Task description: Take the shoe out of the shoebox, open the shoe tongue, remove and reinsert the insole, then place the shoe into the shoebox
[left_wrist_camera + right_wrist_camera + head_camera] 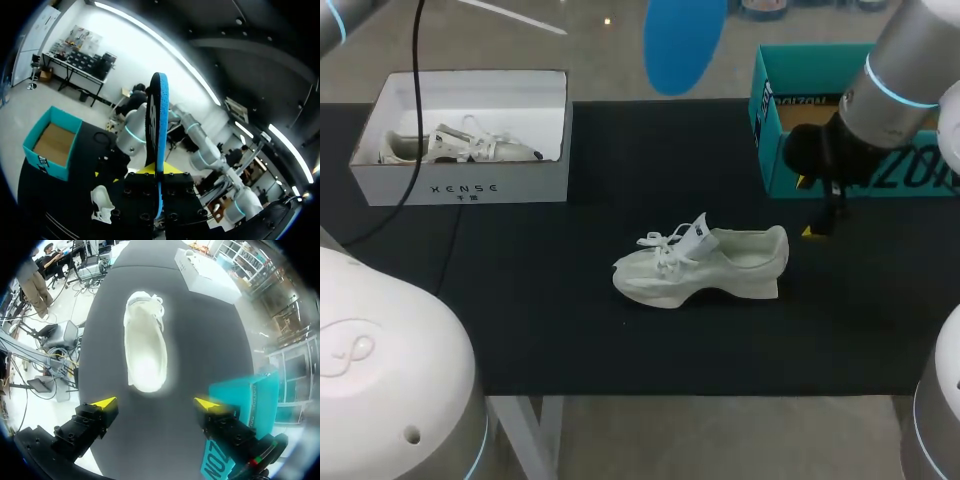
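- The shoe is out of its box. It stands on its sole near the middle of the black surface, toe toward the white shoebox and heel toward the teal box.
- Its tongue is pulled up and stands above the laces, leaving the mouth of the shoe open.
- The insole is out of the shoe, blue on one face and black on the other. It is raised well above the surface.
- The left end effector is clenched on the insole's lower end. The insole stands upright and edge-on between the fingers, with a yellow tip showing on each side of it.
- From the left wrist view, the heel of the shoe shows below and to one side of the held insole. The teal box lies farther off, open at the top.
- The right end effector is released, its yellow tips spread wide with nothing between them.
- It hangs low over the surface near the shoe's heel and just in front of the teal box. The shoe lies lengthwise ahead of its fingers, heel nearest.
- The white shoebox sits at the far left part of the surface, well apart from the shoe. A second shoe lies inside it.
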Robot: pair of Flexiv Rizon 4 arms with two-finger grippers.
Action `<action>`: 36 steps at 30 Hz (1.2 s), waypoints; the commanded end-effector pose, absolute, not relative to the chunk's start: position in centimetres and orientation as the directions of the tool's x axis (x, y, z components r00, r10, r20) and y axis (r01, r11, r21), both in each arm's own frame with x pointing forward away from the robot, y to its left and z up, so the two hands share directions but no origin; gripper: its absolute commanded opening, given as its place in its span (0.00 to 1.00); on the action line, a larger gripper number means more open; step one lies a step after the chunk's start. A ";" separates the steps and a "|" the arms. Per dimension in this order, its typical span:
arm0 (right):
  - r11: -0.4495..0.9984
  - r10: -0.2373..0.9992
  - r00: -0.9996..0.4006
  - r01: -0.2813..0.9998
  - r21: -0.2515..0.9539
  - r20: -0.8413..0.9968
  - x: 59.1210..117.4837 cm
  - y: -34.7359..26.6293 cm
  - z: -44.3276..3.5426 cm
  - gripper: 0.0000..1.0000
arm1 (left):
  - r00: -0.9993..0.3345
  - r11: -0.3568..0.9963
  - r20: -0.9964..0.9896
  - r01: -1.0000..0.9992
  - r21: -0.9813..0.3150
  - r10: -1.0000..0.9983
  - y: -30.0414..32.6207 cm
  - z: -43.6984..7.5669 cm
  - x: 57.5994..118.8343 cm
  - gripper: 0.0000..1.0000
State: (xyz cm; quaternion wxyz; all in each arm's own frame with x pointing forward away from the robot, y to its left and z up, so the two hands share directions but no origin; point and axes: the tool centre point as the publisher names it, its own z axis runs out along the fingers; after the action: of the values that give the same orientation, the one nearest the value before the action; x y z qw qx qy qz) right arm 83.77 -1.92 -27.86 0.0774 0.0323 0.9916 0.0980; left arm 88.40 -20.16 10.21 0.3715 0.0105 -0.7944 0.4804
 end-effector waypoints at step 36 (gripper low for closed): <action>0.980 0.059 -0.996 0.045 0.194 -0.067 87.0 5.2 -36.0 1.00 | -0.725 0.537 0.599 -0.374 -0.756 0.339 -20.1 10.2 88.3 0.00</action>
State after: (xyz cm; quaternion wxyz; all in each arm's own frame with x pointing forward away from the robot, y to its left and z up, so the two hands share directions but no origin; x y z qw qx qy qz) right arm 86.09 4.56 -34.86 0.0420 0.0272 0.9941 0.0960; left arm 88.40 -20.15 10.21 0.3715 0.0105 -0.7944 0.4805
